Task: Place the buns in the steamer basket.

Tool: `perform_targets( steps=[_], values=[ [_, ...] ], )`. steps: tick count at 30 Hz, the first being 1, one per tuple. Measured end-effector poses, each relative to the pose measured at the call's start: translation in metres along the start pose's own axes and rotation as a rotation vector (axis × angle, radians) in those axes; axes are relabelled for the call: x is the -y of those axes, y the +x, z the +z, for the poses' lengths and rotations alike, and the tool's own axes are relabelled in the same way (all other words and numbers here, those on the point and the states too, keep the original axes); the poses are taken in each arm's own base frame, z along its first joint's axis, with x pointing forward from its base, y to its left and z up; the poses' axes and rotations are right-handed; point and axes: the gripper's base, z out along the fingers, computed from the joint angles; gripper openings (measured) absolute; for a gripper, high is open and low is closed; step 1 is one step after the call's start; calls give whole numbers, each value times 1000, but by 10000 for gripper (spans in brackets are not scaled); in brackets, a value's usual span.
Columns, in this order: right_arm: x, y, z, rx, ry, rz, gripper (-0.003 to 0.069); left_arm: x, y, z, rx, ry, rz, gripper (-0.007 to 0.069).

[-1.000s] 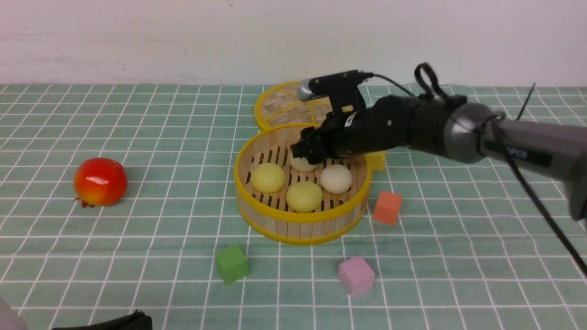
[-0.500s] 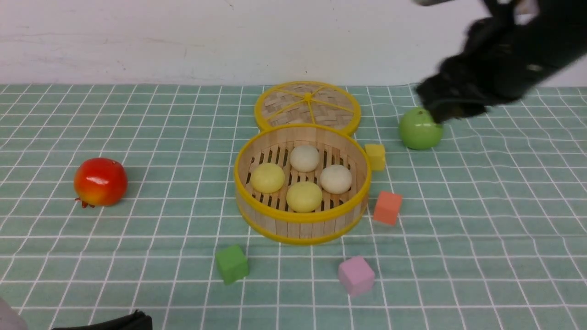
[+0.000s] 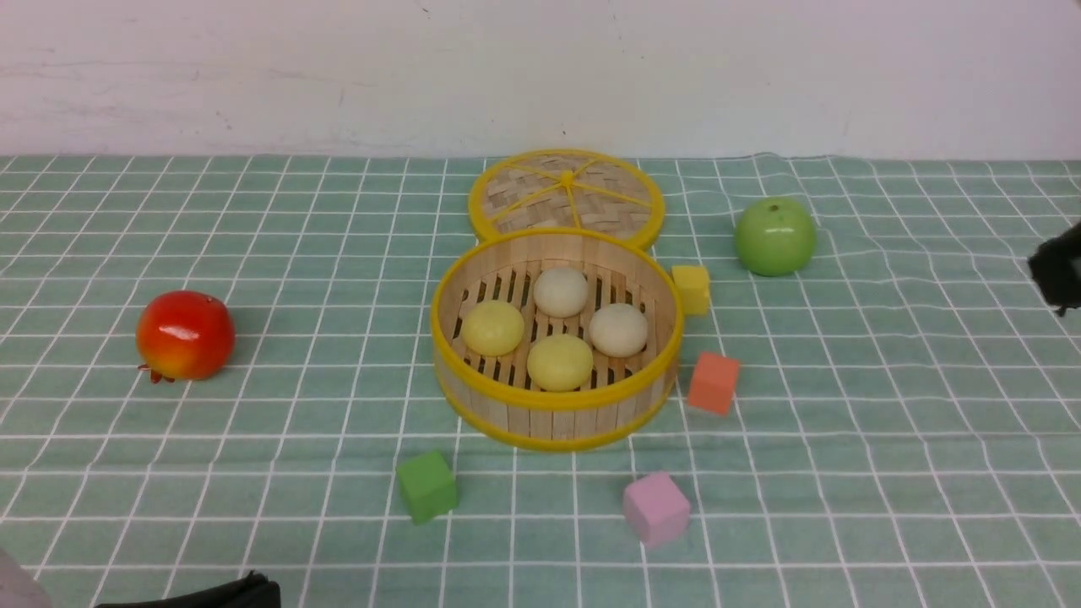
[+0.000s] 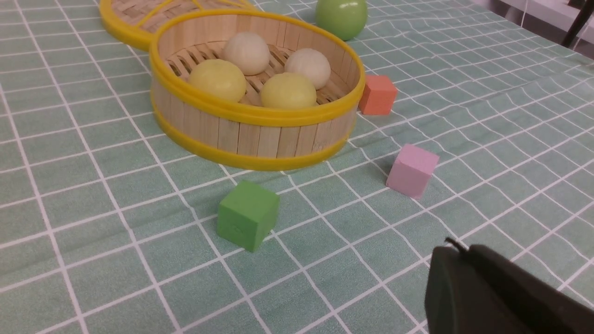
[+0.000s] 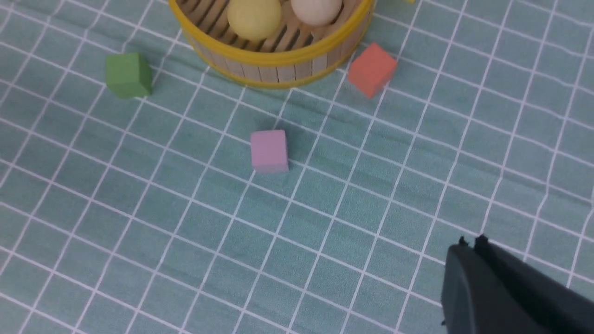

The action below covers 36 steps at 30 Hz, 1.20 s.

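Four buns inside the bamboo steamer basket (image 3: 553,405), resting on its slatted floor: one off-white bun (image 3: 561,291) at 12 o'clock, another off-white bun (image 3: 619,329) at 3 o'clock, one pale yellow bun (image 3: 560,362) at 6 o'clock, another pale yellow bun (image 3: 492,328) at 9 o'clock. Each close beside its neighbours.

Woven lid (image 3: 566,192) flat on the checked cloth (image 3: 253,422), touching the basket wall at 12 o'clock. Yellow cube (image 3: 692,289) just beside the basket at 2 o'clock; orange cube (image 3: 714,383) near at 4 o'clock; pink cube (image 3: 656,508) at 5 o'clock; green cube (image 3: 427,485) at 7 o'clock. Green apple (image 3: 774,236) further off at 2 o'clock. Red fruit (image 3: 185,334) well apart at 9 o'clock.

Right gripper (image 5: 468,243) above bare cloth, well apart from the basket, fingertips pressed together, nothing between them; only a dark sliver at the front view's 3 o'clock edge. Left gripper (image 4: 452,248) well above the cloth at the front left edge, jaws pressed together, holding nothing.
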Motion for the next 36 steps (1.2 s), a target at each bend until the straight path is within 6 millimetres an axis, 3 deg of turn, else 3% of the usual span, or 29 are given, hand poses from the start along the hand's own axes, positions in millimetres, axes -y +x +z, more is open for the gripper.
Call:
perform_targets(
  steps=[5, 10, 11, 13, 14, 15, 17, 21, 23, 36],
  values=[
    [11, 17, -17, 65, 49, -16, -18, 0, 0, 0, 0, 0, 0, 17],
    [31, 71, -22, 244, 151, 0, -18, 0, 0, 0, 0, 0, 0, 17],
    [37, 108, -12, 329, 202, 19, -17, 0, 0, 0, 0, 0, 0, 17],
    [40, 136, -3, 397, 240, 45, -16, 0, 0, 0, 0, 0, 0, 17],
    [44, 168, 21, 435, 274, 65, -15, 0, 0, 0, 0, 0, 0, 17],
    [43, 174, 22, 454, 279, 65, -15, 0, 0, 0, 0, 0, 0, 17],
    [46, 222, 61, 508, 298, 93, -15, 0, 0, 0, 0, 0, 0, 17],
    [50, 268, 106, 533, 313, 140, -15, 0, 0, 0, 0, 0, 0, 17],
    [50, 276, 112, 557, 315, 148, -15, 0, 0, 0, 1, 0, 0, 17],
    [50, 276, 111, 580, 313, 160, -13, 0, 0, 0, 0, 0, 0, 22]
  ],
)
